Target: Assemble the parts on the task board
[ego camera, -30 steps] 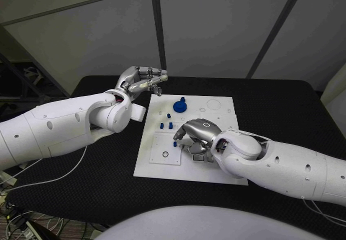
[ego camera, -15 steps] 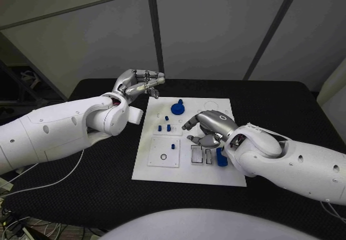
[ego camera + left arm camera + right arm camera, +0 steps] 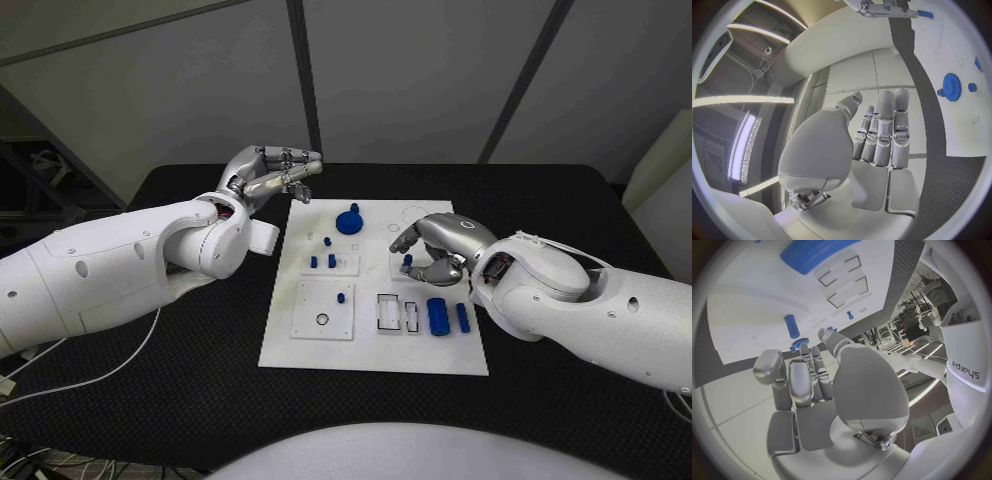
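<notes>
The white task board (image 3: 368,345) lies mid-table. My right hand (image 3: 433,245) hovers over its far right part, fingers bent down, the tips right at a small blue piece (image 3: 408,262); whether they grip it is unclear. In the right wrist view that piece (image 3: 795,346) peeks out past the fingertips (image 3: 804,352). A blue gear (image 3: 351,218) stands at the far middle and small blue pegs (image 3: 323,261) left of centre. Two blue blocks (image 3: 449,317) lie near the right edge beside outlined slots (image 3: 389,312). My left hand (image 3: 267,172) hangs beyond the board's far left corner, fingers curled in on nothing.
A single blue peg (image 3: 342,296) stands in the square plate (image 3: 323,322) at the board's near left. The black table (image 3: 173,390) surrounds the board on all sides. The left wrist view shows the gear (image 3: 950,82) on the board (image 3: 967,45).
My right hand has moved from beside the square plate's peg to the right and a little farther out, uncovering the two blue blocks and the slots. The left hand has stayed where it was.
</notes>
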`<state>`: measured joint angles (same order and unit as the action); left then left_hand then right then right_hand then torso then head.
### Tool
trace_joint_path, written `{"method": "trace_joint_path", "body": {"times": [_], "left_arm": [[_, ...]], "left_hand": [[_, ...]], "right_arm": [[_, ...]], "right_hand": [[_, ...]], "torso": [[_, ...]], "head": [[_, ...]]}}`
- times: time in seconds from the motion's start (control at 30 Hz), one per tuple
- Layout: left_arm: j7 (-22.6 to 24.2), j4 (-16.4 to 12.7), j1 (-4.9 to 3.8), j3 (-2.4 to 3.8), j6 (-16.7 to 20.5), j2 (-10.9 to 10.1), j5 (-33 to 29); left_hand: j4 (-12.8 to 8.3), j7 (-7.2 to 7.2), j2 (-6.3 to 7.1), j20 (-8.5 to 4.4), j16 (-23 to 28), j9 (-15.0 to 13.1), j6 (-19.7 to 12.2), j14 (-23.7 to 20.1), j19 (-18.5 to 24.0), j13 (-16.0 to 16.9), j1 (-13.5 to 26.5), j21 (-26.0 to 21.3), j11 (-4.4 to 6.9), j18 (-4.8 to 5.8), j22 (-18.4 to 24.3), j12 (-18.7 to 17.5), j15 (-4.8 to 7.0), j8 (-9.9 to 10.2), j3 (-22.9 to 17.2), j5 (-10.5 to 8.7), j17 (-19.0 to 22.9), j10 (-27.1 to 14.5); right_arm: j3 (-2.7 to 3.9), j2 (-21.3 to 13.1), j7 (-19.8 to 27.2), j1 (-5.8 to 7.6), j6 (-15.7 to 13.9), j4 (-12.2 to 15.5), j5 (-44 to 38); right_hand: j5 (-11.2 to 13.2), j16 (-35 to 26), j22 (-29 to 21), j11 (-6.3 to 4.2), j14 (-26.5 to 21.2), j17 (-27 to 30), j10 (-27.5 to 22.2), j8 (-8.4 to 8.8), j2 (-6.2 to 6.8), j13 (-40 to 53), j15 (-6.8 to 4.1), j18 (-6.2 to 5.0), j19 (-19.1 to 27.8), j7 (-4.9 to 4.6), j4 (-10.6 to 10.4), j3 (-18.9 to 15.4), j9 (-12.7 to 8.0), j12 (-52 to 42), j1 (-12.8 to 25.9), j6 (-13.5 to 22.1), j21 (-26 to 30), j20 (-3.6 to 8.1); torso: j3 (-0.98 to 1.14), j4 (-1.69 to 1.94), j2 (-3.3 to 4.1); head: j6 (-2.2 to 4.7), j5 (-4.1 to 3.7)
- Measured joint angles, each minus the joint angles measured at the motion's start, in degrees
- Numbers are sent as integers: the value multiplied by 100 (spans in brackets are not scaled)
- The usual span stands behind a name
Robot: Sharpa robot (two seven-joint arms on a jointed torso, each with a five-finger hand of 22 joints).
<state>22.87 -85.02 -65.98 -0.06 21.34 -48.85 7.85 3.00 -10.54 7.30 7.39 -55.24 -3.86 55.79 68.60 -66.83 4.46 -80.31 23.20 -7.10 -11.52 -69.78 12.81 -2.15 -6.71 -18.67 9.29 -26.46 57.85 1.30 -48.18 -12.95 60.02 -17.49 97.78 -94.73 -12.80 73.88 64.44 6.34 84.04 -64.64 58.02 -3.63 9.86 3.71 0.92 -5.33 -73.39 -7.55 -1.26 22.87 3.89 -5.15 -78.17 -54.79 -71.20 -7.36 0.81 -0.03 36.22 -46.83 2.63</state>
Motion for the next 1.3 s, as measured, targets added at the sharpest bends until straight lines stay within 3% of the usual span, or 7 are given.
{"method": "trace_joint_path", "body": {"times": [0.27,0.83,1.03,1.3], "left_arm": [[-2,0,1,0,-18,-1,0],[-5,5,2,0,-35,4,0],[-6,10,2,0,-41,10,0],[-9,16,2,0,-48,13,0]], "left_hand": [[0,0,0,0,0,0,0,0,0,0,0,0,0,0,0,0,0,0,0,0,0,0],[0,0,0,0,0,0,0,0,0,0,0,-23,20,0,4,0,0,0,0,0,6,-20],[0,0,0,0,0,-1,0,0,0,1,0,-22,20,0,4,0,0,0,0,0,6,-20],[0,0,0,0,0,-1,0,0,0,1,0,-22,20,0,5,0,0,0,0,0,6,-20]], "right_arm": [[18,34,-181,16,296,-123,-141],[10,191,-287,10,386,-317,-278],[11,205,-287,11,381,-359,-291],[11,221,-300,11,393,-389,-313]], "right_hand": [[0,0,-6,0,0,5,0,0,-19,10,0,0,0,4,0,-31,7,-72,-20,-2,0,0],[0,0,-10,0,0,15,1,-32,-152,15,0,0,0,7,-18,-13,26,-215,-153,-117,0,0],[-24,0,8,-34,0,-5,57,-59,-174,15,0,0,-1,-63,-29,46,32,-291,-174,-192,0,1],[-24,99,197,-111,-20,-110,529,-131,-258,31,-24,0,-121,-125,4,230,73,-530,-258,-475,-107,91]], "torso": [[-5,13,0],[-2,10,5],[-1,7,6],[-1,7,6]], "head": [[5,-2],[7,-6],[7,-13],[-2,-20]]}}
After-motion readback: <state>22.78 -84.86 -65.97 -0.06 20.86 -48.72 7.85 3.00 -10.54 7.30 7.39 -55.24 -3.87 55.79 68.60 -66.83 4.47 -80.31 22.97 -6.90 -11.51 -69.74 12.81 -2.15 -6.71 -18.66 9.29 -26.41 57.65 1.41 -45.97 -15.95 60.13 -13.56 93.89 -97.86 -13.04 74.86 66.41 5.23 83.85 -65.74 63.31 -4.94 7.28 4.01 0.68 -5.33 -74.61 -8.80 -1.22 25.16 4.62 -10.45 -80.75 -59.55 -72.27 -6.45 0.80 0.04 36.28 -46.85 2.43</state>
